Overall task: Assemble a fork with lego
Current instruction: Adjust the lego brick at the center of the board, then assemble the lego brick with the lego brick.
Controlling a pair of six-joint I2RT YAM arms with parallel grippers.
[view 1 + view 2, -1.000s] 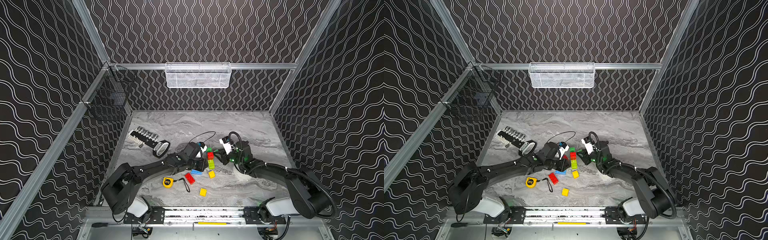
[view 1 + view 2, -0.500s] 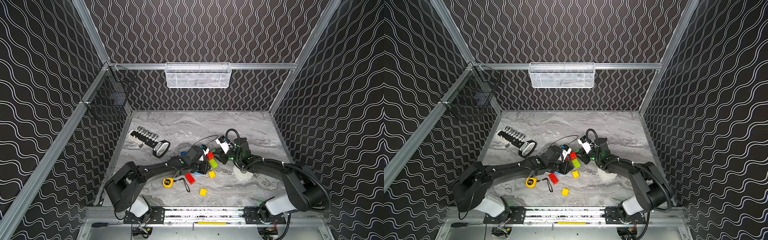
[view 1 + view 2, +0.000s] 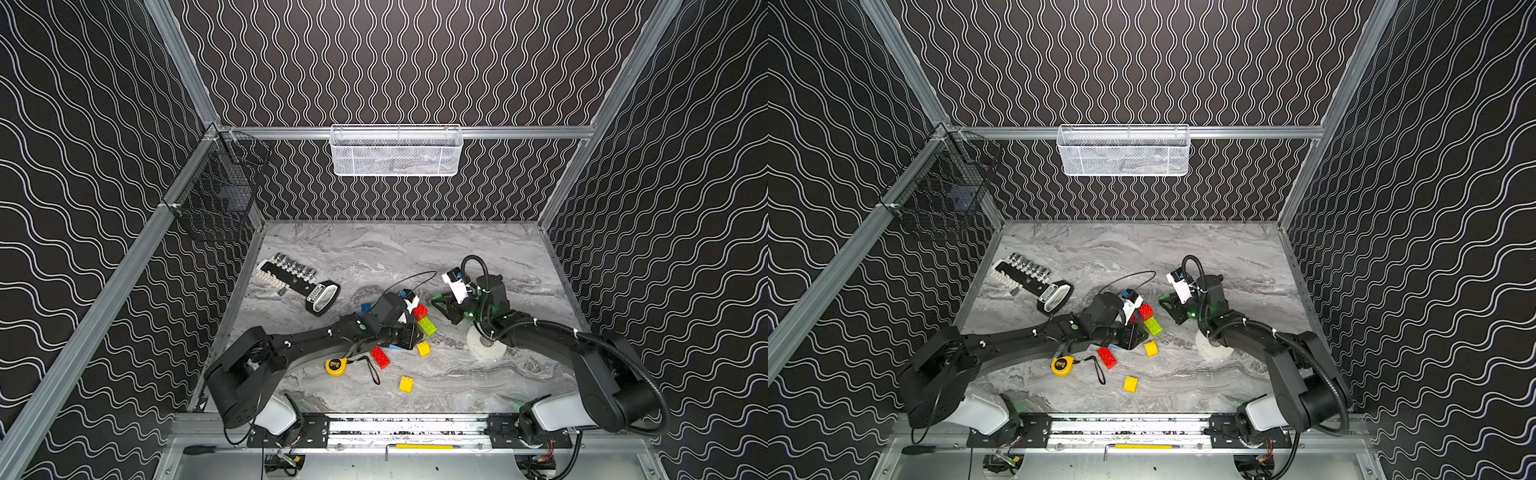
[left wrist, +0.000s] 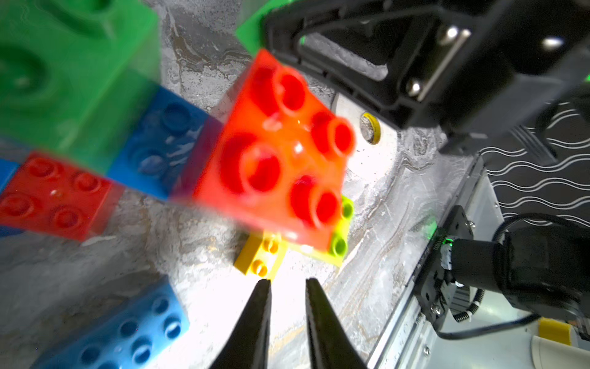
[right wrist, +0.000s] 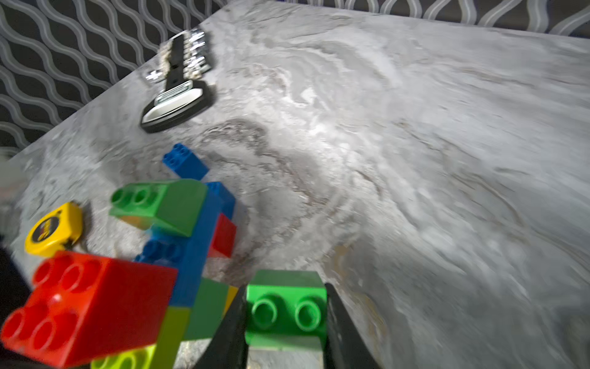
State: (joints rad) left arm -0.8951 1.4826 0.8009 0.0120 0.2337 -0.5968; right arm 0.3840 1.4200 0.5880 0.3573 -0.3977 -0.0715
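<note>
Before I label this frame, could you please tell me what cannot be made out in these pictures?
- Lego assembly: the left arm covers most of it in both top views.
- Held green brick: the right gripper hides whether it touches the assembly, right wrist view.
- Large green brick: too blurred to show its joints, left wrist view.
- White basket: mesh obscures any contents in both top views.

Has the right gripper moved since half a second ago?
Yes. The right gripper has backed off rightward from the red-and-lime stack, judged against the unmoved white disc.
</note>
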